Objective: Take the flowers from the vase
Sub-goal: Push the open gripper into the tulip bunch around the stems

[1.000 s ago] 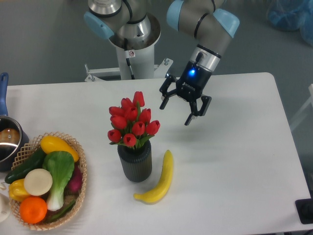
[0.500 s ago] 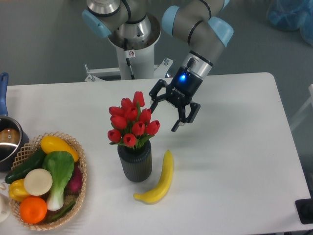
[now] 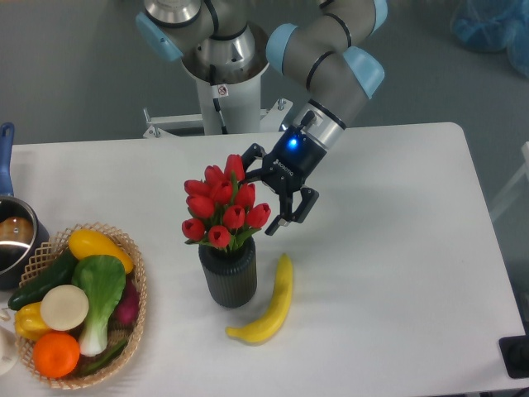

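The flowers (image 3: pixel 221 205), a bunch of red tulip buds with green leaves, stand upright in the vase (image 3: pixel 227 271), a short dark ribbed cylinder near the middle of the table. My gripper (image 3: pixel 263 198) is open. It sits just right of the buds, at about their height, with one finger close to the top bud and the other beside the right-hand bud. It holds nothing. The stems are mostly hidden inside the vase.
A yellow banana (image 3: pixel 271 303) lies just right of the vase. A wicker basket (image 3: pixel 136 281) with vegetables and fruit sits at the front left. A steel pot (image 3: pixel 11 240) with a blue handle is at the left edge. The robot base (image 3: pixel 221 78) stands behind the table.
My gripper has moved left and slightly down, from well right of the flowers to right beside the buds. It stays open. The flowers and vase have not moved.
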`<act>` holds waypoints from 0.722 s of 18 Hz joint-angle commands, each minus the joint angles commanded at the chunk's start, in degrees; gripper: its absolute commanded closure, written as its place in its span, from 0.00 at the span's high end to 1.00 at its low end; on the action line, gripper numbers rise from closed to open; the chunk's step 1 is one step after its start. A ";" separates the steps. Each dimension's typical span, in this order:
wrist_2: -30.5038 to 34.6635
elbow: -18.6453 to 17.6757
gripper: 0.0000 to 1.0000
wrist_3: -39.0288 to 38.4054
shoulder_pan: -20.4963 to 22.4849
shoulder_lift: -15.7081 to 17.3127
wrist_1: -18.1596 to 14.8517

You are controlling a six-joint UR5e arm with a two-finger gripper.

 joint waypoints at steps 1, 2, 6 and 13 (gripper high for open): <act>-0.35 0.18 1.00 -0.18 -0.27 -0.26 0.00; -0.53 0.35 1.00 -0.27 -0.27 -0.35 0.00; -0.53 0.35 1.00 -0.27 -1.14 -0.70 0.00; -4.03 0.70 1.00 -0.27 -1.85 -1.41 0.00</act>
